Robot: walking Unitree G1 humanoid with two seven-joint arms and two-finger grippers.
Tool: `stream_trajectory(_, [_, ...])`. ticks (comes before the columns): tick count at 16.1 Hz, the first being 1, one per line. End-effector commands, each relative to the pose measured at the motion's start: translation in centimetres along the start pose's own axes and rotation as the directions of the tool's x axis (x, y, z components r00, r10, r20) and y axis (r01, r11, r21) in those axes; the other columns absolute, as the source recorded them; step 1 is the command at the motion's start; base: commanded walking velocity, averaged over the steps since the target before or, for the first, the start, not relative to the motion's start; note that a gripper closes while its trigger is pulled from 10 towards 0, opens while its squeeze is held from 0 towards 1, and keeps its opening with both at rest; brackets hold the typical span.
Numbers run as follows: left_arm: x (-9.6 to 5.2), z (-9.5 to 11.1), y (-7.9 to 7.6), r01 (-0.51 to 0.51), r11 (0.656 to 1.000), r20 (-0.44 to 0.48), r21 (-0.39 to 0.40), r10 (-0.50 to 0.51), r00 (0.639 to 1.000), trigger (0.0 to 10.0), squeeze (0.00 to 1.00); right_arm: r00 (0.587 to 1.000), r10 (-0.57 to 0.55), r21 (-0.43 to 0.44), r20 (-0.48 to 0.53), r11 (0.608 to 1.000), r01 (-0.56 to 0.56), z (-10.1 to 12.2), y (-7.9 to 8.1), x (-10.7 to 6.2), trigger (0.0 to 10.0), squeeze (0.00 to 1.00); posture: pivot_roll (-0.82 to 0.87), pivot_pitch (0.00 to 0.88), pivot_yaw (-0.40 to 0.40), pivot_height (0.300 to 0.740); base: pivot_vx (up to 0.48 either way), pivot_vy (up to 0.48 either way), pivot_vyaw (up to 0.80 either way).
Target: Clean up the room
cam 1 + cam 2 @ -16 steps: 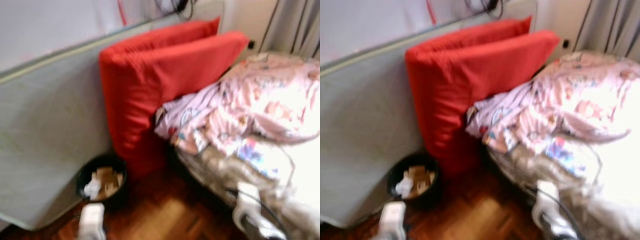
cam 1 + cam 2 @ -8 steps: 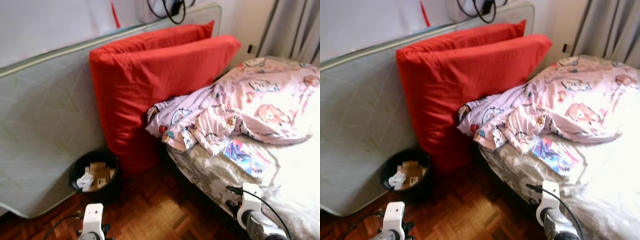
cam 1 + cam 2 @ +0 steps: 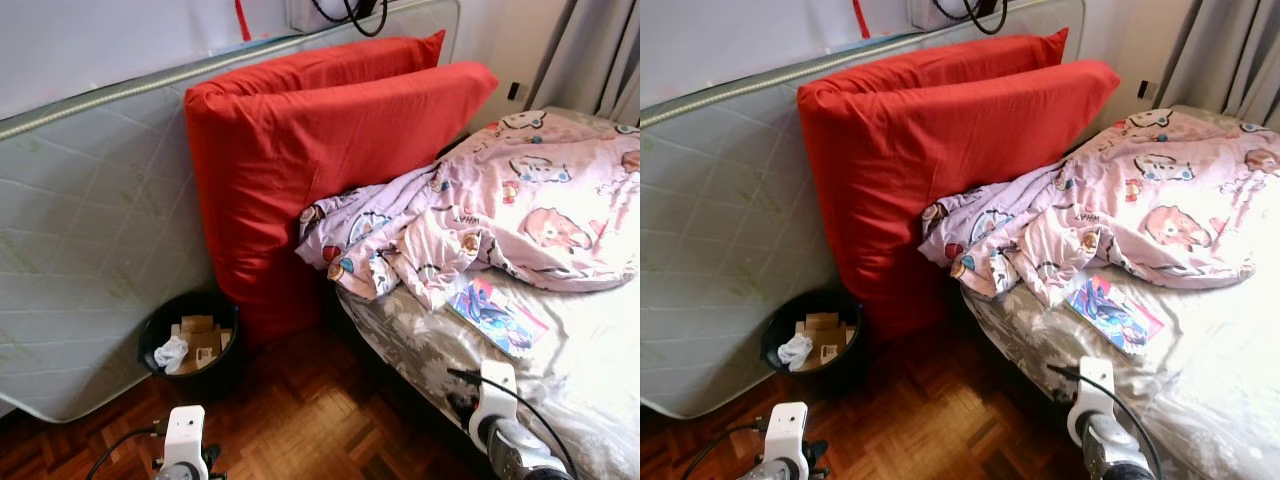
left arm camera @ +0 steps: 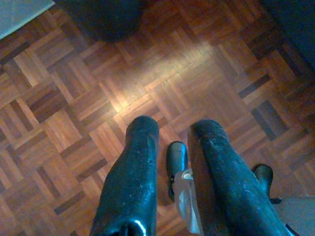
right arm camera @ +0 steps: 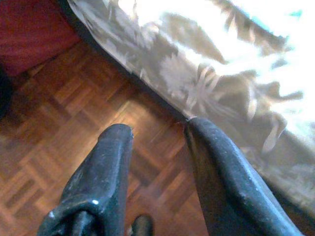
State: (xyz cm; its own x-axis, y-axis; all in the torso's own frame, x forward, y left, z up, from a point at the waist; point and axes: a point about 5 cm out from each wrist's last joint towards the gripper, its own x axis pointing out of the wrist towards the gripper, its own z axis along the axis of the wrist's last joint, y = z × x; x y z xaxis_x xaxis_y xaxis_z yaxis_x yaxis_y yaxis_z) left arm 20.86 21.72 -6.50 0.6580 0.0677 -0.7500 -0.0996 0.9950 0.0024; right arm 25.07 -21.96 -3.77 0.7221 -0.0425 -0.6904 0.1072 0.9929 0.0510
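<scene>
Two red cushions (image 3: pixel 330 160) lean on one upright mattress (image 3: pixel 90 250); one black bin (image 3: pixel 192 345), one crumpled duvet (image 3: pixel 500 215) and one booklet (image 3: pixel 497 313) at 3 o'clock.

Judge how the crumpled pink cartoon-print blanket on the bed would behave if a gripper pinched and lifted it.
The pink cartoon-print blanket lies in soft folds, so it would probably sag and trail rather than lift whole. It looks thin, so likely light. One edge drapes over the bed's side by the red cushion, so it might drag there.

The crumpled pink duvet (image 3: pixel 520 200) runs off the frame's edge, and the black bin (image 3: pixel 190 345) hides its lower contents.
</scene>
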Motion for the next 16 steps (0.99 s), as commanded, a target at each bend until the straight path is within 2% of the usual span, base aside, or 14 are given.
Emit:
stream_trajectory(1, [-0.08, -0.01, 0.39, -0.017, 1.000, 0.012, -0.021, 0.018, 1.000, 10.0, 0.00, 0.994, 0.007, -0.091, 0.106, 0.996, 0.003, 1.25, 0.03, -0.04, 10.0, 0.00, 0.01, 0.000, 0.018, 0.740, 0.000, 0.000, 0.00])
stream_trajectory(4, [-0.11, -0.07, 0.46, -0.023, 0.999, 0.016, -0.024, 0.024, 1.000, 10.0, 0.00, 0.972, 0.045, -0.047, 0.231, 0.998, -0.035, 2.16, 0.38, -0.27, 10.0, 0.00, -0.02, 0.000, 0.015, 0.740, 0.000, 0.000, 0.00])
stream_trajectory(7, [-0.15, -0.21, 0.47, -0.024, 0.999, 0.017, -0.028, 0.025, 1.000, 10.0, 0.00, 0.966, 0.041, -0.054, 0.254, 0.998, -0.028, 2.24, 0.35, -0.36, 10.0, 0.00, -0.02, 0.000, 0.013, 0.740, 0.000, 0.000, 0.00])
stream_trajectory(10, [-0.19, -0.36, 0.39, -0.028, 0.999, 0.025, -0.040, 0.029, 0.999, 10.0, 0.00, 0.971, 0.012, -0.071, 0.237, 0.997, 0.005, 1.76, 0.08, -0.40, 10.0, 0.00, -0.02, 0.000, -0.003, 0.740, 0.000, 0.000, 0.00])
stream_trajectory(12, [-0.22, -0.41, 0.45, -0.033, 0.998, 0.029, -0.047, 0.035, 0.999, 10.0, 0.00, 0.968, -0.037, -0.026, 0.248, 0.999, 0.045, 1.54, -0.17, -0.49, 10.0, 0.00, -0.04, 0.000, 0.004, 0.740, 0.000, 0.000, 0.00])
stream_trajectory(14, [-0.23, -0.45, 0.47, -0.034, 0.998, 0.029, -0.046, 0.036, 0.999, 10.0, 0.00, 0.963, -0.032, -0.035, 0.269, 0.998, 0.043, 1.69, -0.11, -0.55, 10.0, 0.00, -0.04, 0.000, 0.005, 0.740, 0.000, 0.000, 0.00])
stream_trajectory(16, [-0.27, -0.53, 0.51, -0.036, 0.998, 0.031, -0.051, 0.037, 0.999, 10.0, 0.00, 0.947, -0.051, 0.035, 0.318, 0.998, 0.043, 1.86, -0.14, -0.72, 10.0, 0.00, -0.04, 0.000, 0.006, 0.740, 0.000, 0.000, 0.00])
